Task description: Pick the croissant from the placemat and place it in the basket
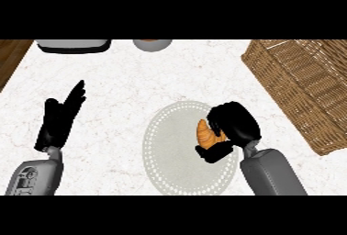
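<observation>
Orange against the pale grey placemat (177, 160), the croissant (204, 133) lies on the mat's right half, standing nearly upright in the view; the right hand (235, 124) is curled round it from the right, black fingers (218, 114) bent over the top end and the thumb (215, 152) hooked under the lower end, so that only the pastry's left flank shows; whether it has left the mat's surface cannot be told; the grey right forearm (271, 174) runs down from the hand to the lower right of the view.

White marble counter (122, 73) fills most of the scene; the round placemat sits in its lower middle, with a ring of small dots near its rim; the wicker basket (305, 87) stands at the right, well apart from the croissant, its near corner reaching down beside the right forearm, and nothing shows inside it.

At the left the left hand (58, 121) rests open over the bare counter, fingers straight and pointing up and slightly right, holding nothing; its forearm (34, 176) comes in from the lower left corner.

Along the far edge a grey appliance (73, 45) with a dark base and, just right of it, a grey bowl (152, 44) are partly cut off; a strip of brown wood (10, 57) shows at the top left beyond the counter's edge.
</observation>
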